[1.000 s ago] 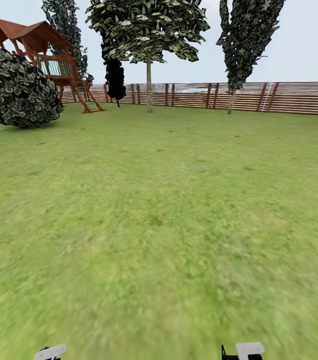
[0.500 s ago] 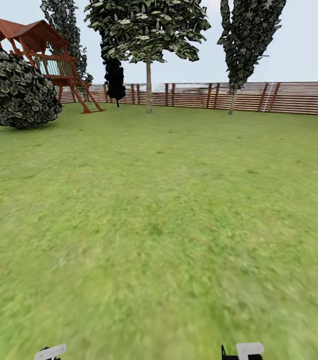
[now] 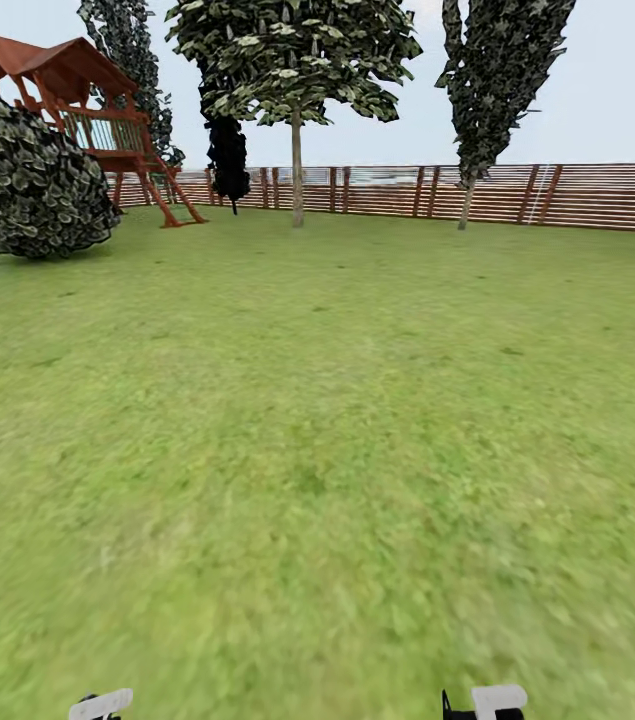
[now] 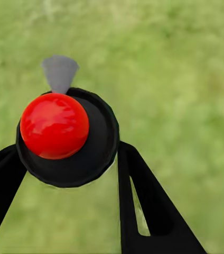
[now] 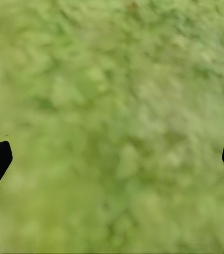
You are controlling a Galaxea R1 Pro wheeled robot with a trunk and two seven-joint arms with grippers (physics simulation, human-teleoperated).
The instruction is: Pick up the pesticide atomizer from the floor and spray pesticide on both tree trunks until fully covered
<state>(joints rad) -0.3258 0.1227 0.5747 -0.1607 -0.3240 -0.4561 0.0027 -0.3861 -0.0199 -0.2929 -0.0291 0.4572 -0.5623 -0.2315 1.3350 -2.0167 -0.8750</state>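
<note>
Far across the lawn point(image 3: 317, 450), straight ahead and a little left of the robot's middle line, stands one tree point(image 3: 292, 60) with a slim pale trunk point(image 3: 297, 170) rising upright just before the slatted fence point(image 3: 557, 195). A second leafy tree point(image 3: 502, 60) with a thin trunk stands to its right, also by the fence. Both are well apart from the robot, so the coming move is, by my judgement, a long drive forward over open grass before any spraying can start.

The atomizer point(image 4: 64, 135) is already in the left claw point(image 4: 70, 169): the left wrist view shows its black round body, red ball top and grey nozzle seated between the two dark fingers, which are clenched against its sides. The nozzle points away from the claw, out over the grass. Since the left arm carries the sprayer, the robot would do well to bring each trunk onto its left side.

The right claw point(image 5: 112, 159) is released, its finger tips set wide at the edges of the right wrist view with bare grass between them.

The ground is flat and free of obstacles ahead. A round bush point(image 3: 27, 180) and a wooden play tower point(image 3: 87, 100) stand off to the left, well clear of the straight path.
</note>
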